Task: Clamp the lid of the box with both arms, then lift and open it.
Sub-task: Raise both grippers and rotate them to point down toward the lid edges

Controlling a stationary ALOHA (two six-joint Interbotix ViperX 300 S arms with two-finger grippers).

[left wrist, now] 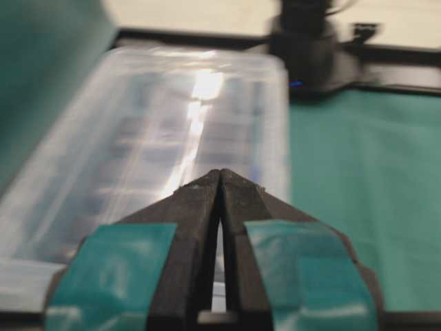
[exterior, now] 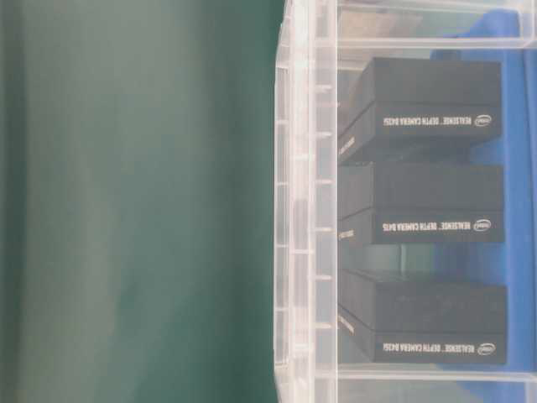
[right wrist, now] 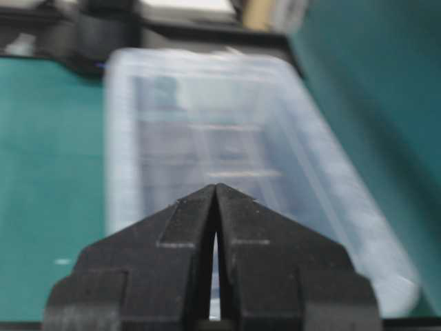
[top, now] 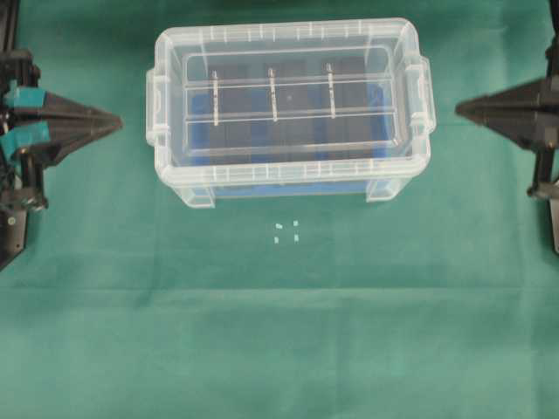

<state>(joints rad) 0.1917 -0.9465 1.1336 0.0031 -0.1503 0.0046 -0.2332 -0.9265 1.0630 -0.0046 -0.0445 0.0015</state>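
The clear box (top: 288, 179) stands on the green cloth at the back centre, holding three black blocks (exterior: 428, 201) with white lettering over a blue bottom. The flat clear lid (top: 288, 96) lies on top of it, its two lengthwise ridges showing. My left gripper (top: 118, 125), with teal tape, is shut and points at the box's left end from a short gap away. My right gripper (top: 458, 108) is shut too, just off the right end. In both wrist views the fingertips meet, the left gripper (left wrist: 220, 172) and the right gripper (right wrist: 216, 186) each facing the lid (left wrist: 172, 117) (right wrist: 227, 124) with nothing held.
Green cloth (top: 279, 332) covers the table. A few small white marks (top: 286, 231) lie in front of the box. Each wrist view shows the opposite arm's black base beyond the box, base (left wrist: 310, 48) and base (right wrist: 89, 34).
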